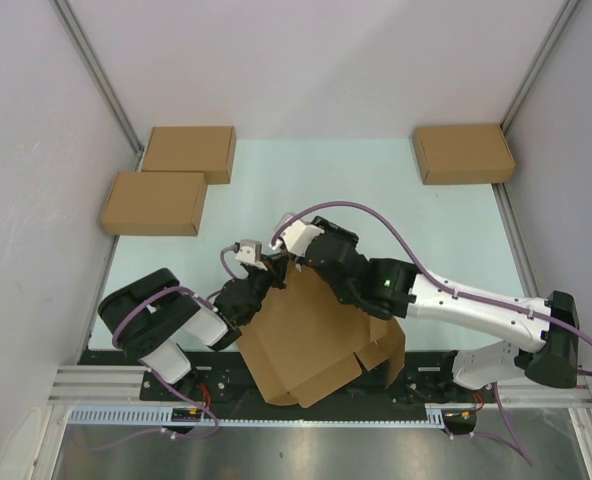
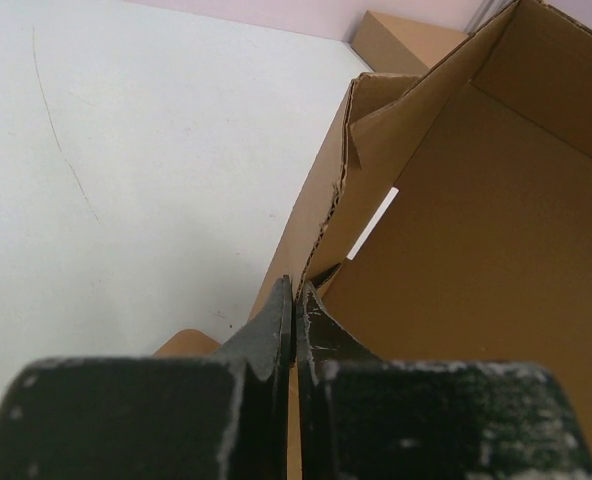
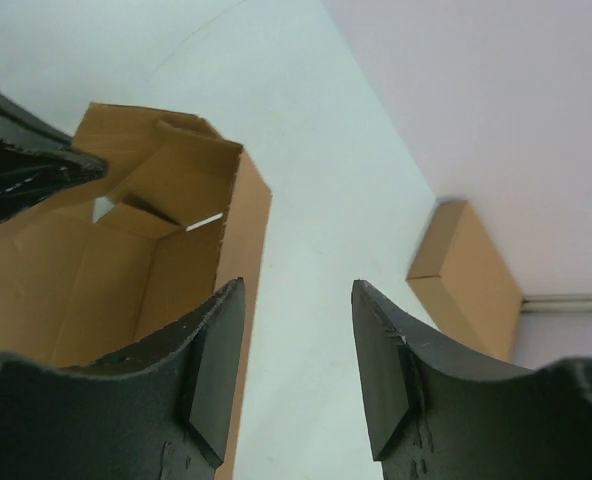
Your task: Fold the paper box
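Nearest the arm bases, the paper box sits part-folded at the near edge of the bench. It is between the two arms and turned at an angle to the bench edge. The floor panel is flat, some side walls are raised, and loose flaps hang out on its right side. In the left wrist view the left hand has both fingers pressed together. A thin sliver of brown shows between them, and they meet on the near end of a raised wall, so it reads as closed on that wall of the paper box. The wall runs up and away from the fingertips. A creased, slightly torn flap is folded in at its far corner, with a narrow bright slot beside it. From above, the left hand and right hand are close together over the box's far corner. In the right wrist view the right hand is open, with only bare bench visible in the gap between its fingers. One finger stands in front of the box wall edge, but contact cannot be judged. Three closed cardboard boxes lie at the far end, well apart from the work. Two overlap at far left, and one is at far right.
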